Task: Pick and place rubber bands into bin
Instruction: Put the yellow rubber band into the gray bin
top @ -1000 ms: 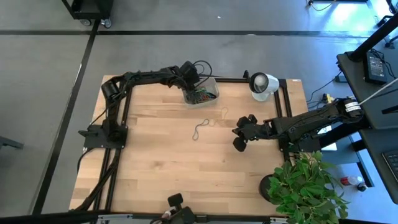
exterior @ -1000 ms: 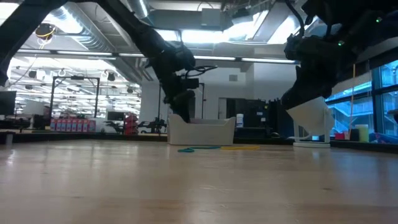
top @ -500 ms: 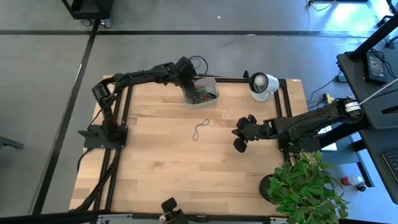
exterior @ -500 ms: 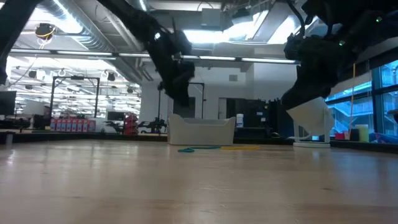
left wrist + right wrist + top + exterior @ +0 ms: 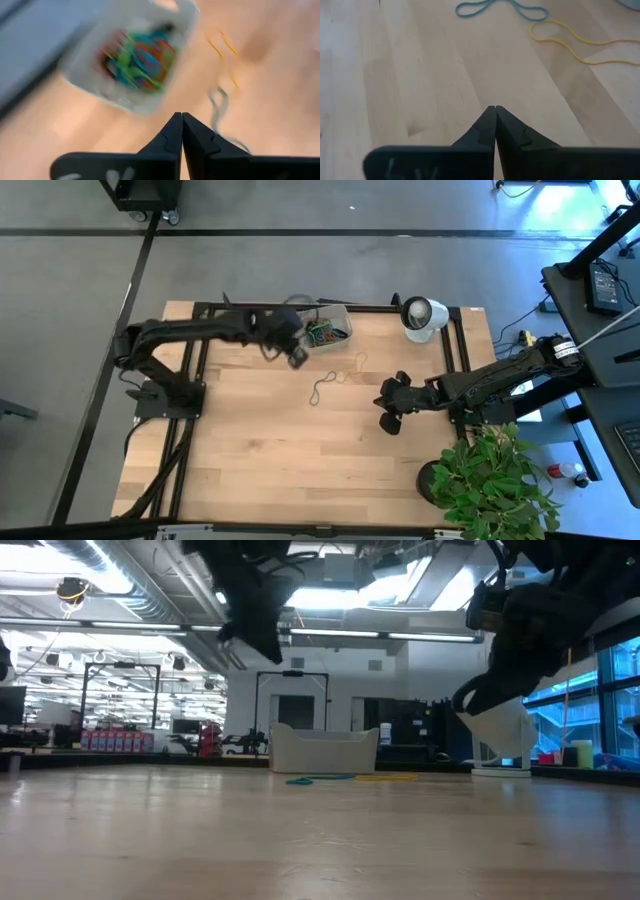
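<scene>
The bin stands at the table's far edge, with a heap of coloured rubber bands inside. Two loose bands lie flat on the wood in front of it: a blue one and a yellow one. My left gripper is shut and empty. It hangs high above the table, just left of and nearer than the bin, and points down toward the bin. My right gripper is shut and empty, right of the loose bands, and points at the blue band and the yellow band.
A white round object with a dark face stands at the far right corner. A potted plant sits off the near right corner. A black frame runs along the table's left and far sides. Bare wood fills the near half.
My left gripper has lifted from the bin's rim. It has swung up and toward the table's near left, and now hangs well above the bin's height. The bin and the loose bands have stayed in place.
</scene>
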Action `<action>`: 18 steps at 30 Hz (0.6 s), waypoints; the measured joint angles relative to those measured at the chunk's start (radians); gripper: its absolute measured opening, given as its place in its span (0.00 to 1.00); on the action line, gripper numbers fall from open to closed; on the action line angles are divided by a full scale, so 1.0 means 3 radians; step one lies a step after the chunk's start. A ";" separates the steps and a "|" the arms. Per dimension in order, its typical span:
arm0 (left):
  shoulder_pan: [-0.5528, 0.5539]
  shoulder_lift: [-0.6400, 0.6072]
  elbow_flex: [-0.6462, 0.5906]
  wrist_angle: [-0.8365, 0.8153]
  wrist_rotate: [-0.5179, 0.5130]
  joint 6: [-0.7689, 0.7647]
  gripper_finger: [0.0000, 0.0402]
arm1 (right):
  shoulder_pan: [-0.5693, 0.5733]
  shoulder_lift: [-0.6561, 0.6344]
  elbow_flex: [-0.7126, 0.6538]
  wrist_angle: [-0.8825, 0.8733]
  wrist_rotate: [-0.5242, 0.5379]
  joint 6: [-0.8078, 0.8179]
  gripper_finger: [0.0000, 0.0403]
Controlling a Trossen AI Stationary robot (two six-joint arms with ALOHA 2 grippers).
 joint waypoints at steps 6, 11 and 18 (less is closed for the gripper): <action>-0.0582 -0.0267 -0.1012 0.0732 0.0025 -0.0742 0.01 | 0.0000 0.0000 0.0000 0.0021 0.0003 -0.0004 0.03; -0.0926 -0.0413 -0.1715 0.1316 -0.0097 -0.1269 0.00 | -0.0047 0.0001 0.0000 0.0289 0.0077 0.0017 0.03; -0.1052 -0.0613 -0.2271 0.1758 -0.0193 -0.1242 0.00 | -0.0375 0.0352 0.0236 0.1084 0.0187 -0.0358 0.04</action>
